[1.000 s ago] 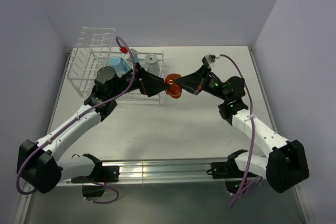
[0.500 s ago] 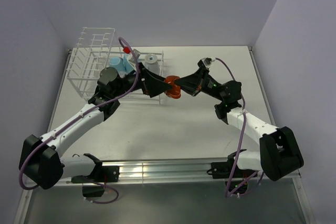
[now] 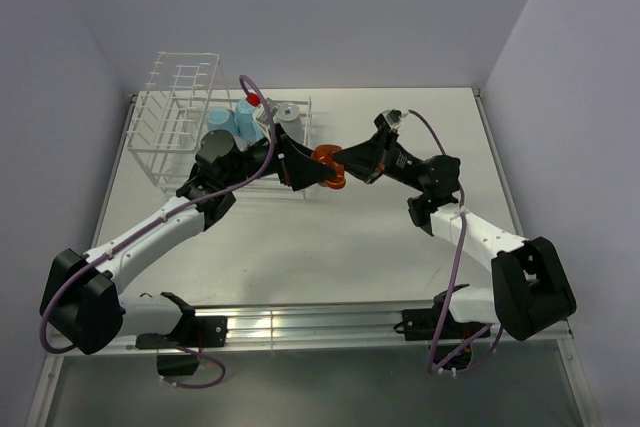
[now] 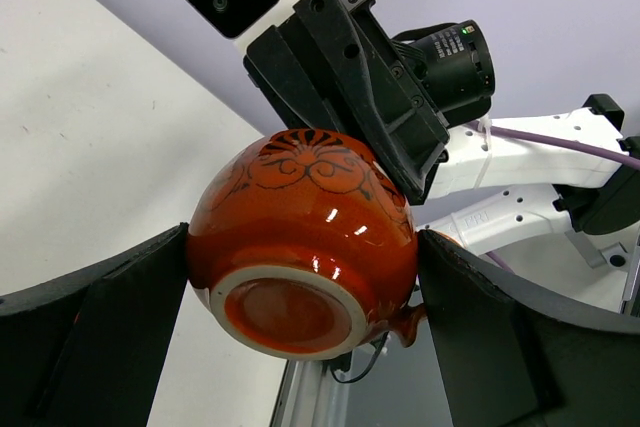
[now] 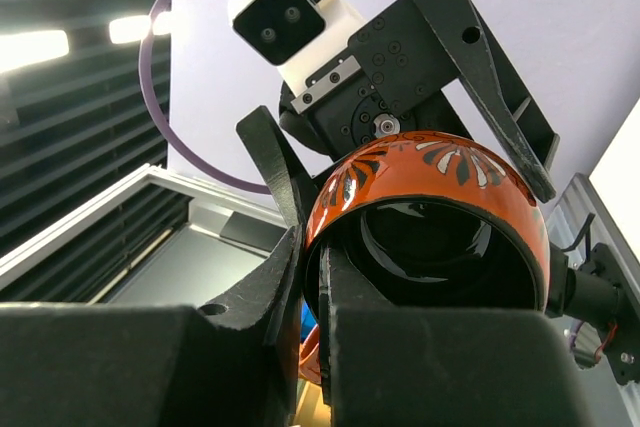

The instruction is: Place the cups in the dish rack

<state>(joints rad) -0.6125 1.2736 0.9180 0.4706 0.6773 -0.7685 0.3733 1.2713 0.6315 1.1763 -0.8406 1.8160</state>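
Dish rack: the white wire rack [image 3: 178, 112] is seen at the far left of the tabletop [image 3: 330, 247], with its tall grid section at the left end and the low tray to the right of it.
Cups in the rack: two light blue mugs [image 3: 222, 123] and a pale grey mug [image 3: 289, 114] are seen in the low tray. They are partly hidden by the left arm.
Left hand: the left hand [image 4: 302, 237] is held with its fingers [image 4: 100, 327] spread wide apart, one on each side of the cup's belly. Whether the cup is touched by them cannot be told.
Orange-red cup: the orange-red cup [image 3: 331, 179] is held off the tabletop, just beside the right end of the rack and between the two hands. It is tipped on its side, with its base turned towards the left wrist and its dark mouth turned towards the right wrist.
Right hand: the right hand [image 5: 310, 257] is clamped on the cup's rim, with one finger set inside the mouth and the other pressed against the outer wall.
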